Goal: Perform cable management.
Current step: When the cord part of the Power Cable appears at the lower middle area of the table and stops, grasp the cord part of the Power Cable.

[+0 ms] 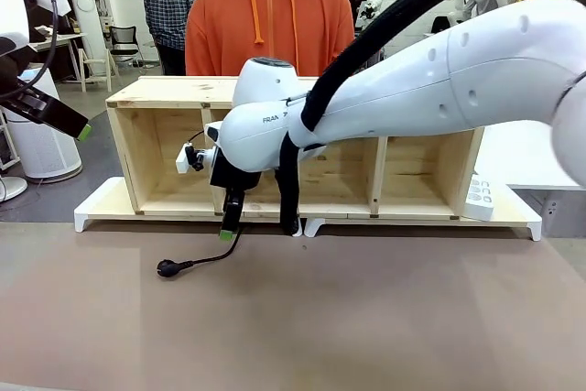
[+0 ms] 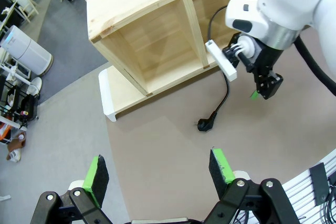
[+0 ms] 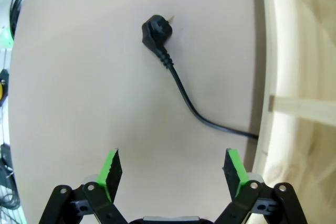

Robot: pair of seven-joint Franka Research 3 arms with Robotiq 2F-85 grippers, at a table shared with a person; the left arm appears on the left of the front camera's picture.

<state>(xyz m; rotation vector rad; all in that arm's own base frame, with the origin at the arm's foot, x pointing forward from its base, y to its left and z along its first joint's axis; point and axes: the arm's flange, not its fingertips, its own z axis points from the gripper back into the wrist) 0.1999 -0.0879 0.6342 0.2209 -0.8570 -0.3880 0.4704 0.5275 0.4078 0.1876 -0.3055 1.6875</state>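
The right gripper [image 3: 172, 167] is hanging with its fingers wide apart well above the cable [image 3: 181, 90]. The cable is lying on the worktop [image 3: 94, 103], running from its plug [image 3: 155, 27] toward the wooden shelf [image 3: 299, 77], roughly crosswise to the fingers' closing line. The left gripper [image 2: 157, 174], also apart, is hovering much farther off.
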